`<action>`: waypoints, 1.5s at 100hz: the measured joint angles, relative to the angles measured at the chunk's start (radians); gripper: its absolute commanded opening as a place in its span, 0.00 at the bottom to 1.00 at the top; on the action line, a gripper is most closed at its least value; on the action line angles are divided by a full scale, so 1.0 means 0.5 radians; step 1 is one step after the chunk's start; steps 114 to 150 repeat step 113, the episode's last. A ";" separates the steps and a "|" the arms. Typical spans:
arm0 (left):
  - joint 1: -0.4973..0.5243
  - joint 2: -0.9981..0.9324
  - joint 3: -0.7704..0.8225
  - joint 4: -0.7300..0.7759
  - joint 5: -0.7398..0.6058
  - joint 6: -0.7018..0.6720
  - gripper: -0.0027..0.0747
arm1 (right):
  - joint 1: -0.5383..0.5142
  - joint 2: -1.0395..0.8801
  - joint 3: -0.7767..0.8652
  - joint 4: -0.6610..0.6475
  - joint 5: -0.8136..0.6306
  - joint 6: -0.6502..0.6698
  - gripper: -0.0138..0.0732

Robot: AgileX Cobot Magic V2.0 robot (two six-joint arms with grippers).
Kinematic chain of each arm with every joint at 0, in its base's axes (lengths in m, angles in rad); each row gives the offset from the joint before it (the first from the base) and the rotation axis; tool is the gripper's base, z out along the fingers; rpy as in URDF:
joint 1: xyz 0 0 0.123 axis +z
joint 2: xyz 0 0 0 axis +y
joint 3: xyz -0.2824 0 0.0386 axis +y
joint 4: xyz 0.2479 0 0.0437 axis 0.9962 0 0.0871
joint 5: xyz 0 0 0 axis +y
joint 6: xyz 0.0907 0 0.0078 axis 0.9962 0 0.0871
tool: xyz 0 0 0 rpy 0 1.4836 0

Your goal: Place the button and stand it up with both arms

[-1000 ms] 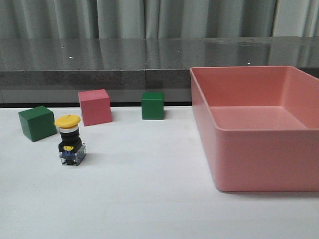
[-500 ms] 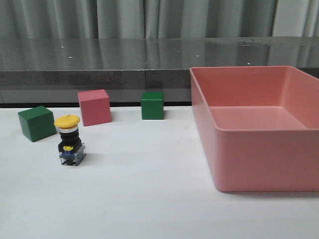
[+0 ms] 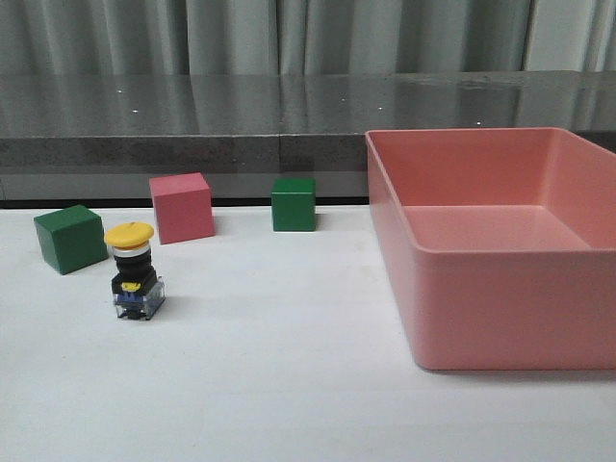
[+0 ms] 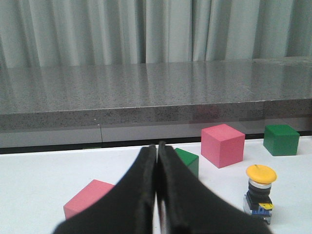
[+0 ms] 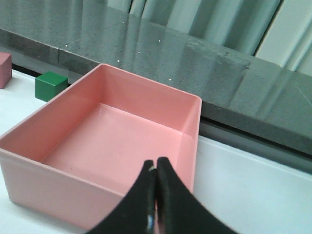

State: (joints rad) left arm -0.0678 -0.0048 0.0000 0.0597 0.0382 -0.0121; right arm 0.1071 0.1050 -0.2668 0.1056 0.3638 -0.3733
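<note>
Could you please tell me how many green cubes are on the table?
2. One green cube sits at the far left, behind the button; the other green cube sits between the pink cube and the bin.

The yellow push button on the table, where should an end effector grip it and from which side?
Probably the black body of the button, just under the yellow cap and silver collar, coming from above or from the open right side. It stands upright on its clear base, the overhanging cap would stop slipping, and cubes crowd behind and left.
</note>
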 measured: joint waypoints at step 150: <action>0.000 0.000 0.000 0.003 0.004 0.000 0.01 | 0.000 -0.230 0.590 -0.211 -0.568 0.839 0.09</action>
